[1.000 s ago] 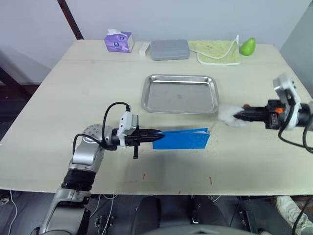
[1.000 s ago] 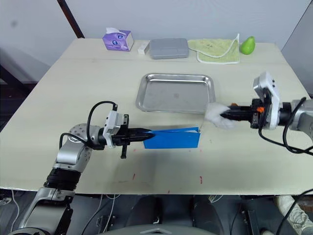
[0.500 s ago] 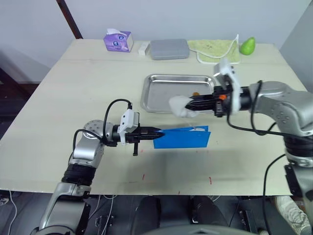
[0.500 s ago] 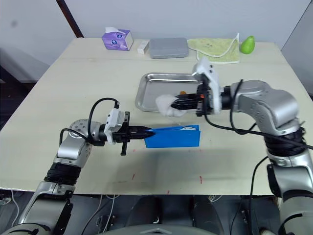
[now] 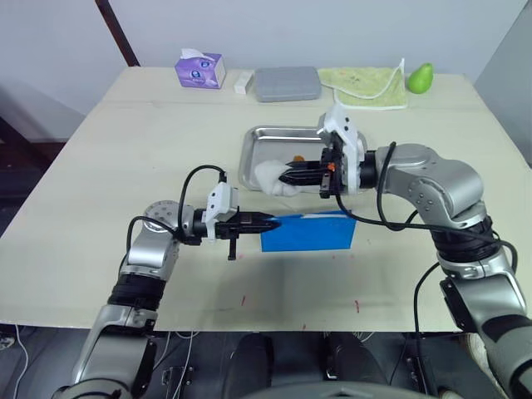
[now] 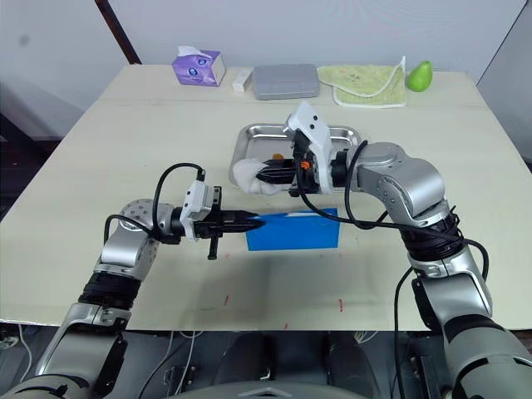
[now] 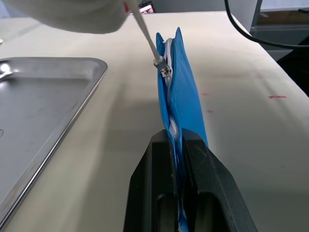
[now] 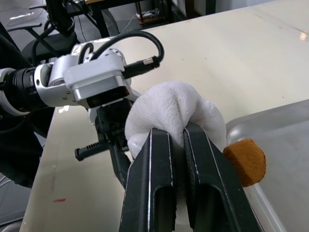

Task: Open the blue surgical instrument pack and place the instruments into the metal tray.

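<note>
The blue surgical instrument pack (image 5: 309, 232) stands on its long edge on the table, just in front of the metal tray (image 5: 283, 150). My left gripper (image 5: 268, 222) is shut on the pack's left end. My right gripper (image 5: 283, 177) is shut on a white fluffy pull (image 5: 268, 176) and hovers over the tray's front left corner. A thin white cord runs from this pull down to the zip slider (image 7: 162, 65) on the pack's top edge. The edge gapes slightly, with pale lining showing inside. The instruments are hidden inside the pack.
Along the far edge of the table are a purple tissue box (image 5: 202, 69), a small white item (image 5: 245, 82), a grey case (image 5: 288, 84), a green cloth (image 5: 366, 86) and a green pear-shaped object (image 5: 421, 78). A small orange piece (image 8: 245, 162) hangs by the fluffy pull.
My right gripper has carried the white fluffy pull from the pack's right side leftward, to above the tray's front left corner. The left gripper has kept its hold on the pack's left end.
</note>
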You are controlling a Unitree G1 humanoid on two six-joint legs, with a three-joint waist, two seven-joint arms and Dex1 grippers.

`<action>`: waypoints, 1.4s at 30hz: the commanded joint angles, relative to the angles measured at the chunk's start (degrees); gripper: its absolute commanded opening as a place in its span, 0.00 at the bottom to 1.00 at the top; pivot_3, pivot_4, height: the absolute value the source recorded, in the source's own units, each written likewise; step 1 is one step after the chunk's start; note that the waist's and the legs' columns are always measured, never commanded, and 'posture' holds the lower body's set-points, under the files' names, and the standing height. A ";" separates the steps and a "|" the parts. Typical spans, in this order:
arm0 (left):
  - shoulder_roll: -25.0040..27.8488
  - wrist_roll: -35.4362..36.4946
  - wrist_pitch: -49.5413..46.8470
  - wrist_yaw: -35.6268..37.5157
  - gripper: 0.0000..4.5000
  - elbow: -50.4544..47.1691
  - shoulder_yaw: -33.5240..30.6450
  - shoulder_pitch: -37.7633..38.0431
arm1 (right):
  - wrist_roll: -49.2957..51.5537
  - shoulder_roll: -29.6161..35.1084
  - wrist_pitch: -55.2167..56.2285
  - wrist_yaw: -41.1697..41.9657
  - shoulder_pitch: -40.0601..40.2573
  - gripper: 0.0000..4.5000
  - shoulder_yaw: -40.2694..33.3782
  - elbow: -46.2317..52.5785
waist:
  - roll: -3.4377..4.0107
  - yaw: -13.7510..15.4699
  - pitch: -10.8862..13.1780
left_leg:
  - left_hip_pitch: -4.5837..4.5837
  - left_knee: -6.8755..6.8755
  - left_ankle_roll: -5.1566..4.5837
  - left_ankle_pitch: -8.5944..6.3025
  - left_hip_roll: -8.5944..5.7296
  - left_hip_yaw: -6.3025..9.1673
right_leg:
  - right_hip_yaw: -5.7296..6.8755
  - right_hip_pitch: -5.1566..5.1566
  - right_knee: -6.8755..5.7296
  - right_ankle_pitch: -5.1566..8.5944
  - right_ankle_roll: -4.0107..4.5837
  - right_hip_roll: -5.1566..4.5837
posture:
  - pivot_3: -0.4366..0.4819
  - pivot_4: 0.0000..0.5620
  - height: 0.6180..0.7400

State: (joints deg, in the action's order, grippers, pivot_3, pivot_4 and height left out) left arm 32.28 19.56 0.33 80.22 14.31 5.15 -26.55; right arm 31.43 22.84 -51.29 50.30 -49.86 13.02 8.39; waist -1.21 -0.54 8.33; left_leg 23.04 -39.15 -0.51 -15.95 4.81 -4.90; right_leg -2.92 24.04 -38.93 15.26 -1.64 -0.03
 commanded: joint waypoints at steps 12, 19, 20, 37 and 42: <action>-0.52 -1.61 3.40 1.22 0.00 4.32 1.31 -0.13 | -6.88 12.22 7.23 11.53 9.27 0.01 13.49 13.52 | 0.08 -0.30 -0.05 | -0.15 0.02 -0.01 0.00 0.01 0.02 | -0.04 -0.07 -0.04 0.02 0.02 0.06 | 0.48 0.27 1.00; -1.02 -2.07 4.86 2.19 0.00 5.10 2.10 -1.05 | -10.55 11.71 12.27 13.31 11.80 0.68 15.55 12.93 | 0.06 -0.06 -0.05 | -0.09 0.00 -0.01 0.00 0.00 0.01 | -0.02 -0.08 0.02 0.01 0.01 0.02 | 0.48 0.27 1.00; -1.01 -2.01 5.10 2.40 0.00 5.27 2.08 -1.00 | -9.07 11.90 11.85 13.65 12.22 0.79 13.93 14.12 | 0.06 -0.08 -0.05 | -0.09 0.00 -0.01 0.00 0.00 0.00 | -0.03 -0.08 0.02 0.01 0.01 0.02 | 0.48 0.27 1.00; -1.79 -1.24 15.04 7.38 0.00 11.93 0.75 -2.68 | 1.84 23.00 14.82 11.93 30.86 0.97 -15.42 18.57 | 0.05 -0.16 -0.05 | -0.14 0.00 -0.01 -0.01 0.00 0.02 | -0.03 -0.16 0.04 0.01 0.00 0.03 | 0.48 0.27 1.00; -1.92 -1.07 14.40 7.37 0.00 11.35 0.94 -3.08 | -2.15 20.27 20.64 11.89 31.80 0.97 -11.67 12.56 | 0.05 -0.14 -0.04 | -0.16 0.02 -0.01 -0.01 0.00 0.02 | -0.06 -0.17 0.05 0.01 0.00 0.06 | 0.48 0.27 1.00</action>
State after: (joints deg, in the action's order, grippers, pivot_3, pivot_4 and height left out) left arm 30.12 19.64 15.10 86.52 25.47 4.94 -29.90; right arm 30.24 43.83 -33.60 61.96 -17.70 0.53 21.85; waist -1.16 -0.69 8.29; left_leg 22.88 -39.13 -0.52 -15.96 4.81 -4.88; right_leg -2.99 23.88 -38.88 15.27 -1.65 0.02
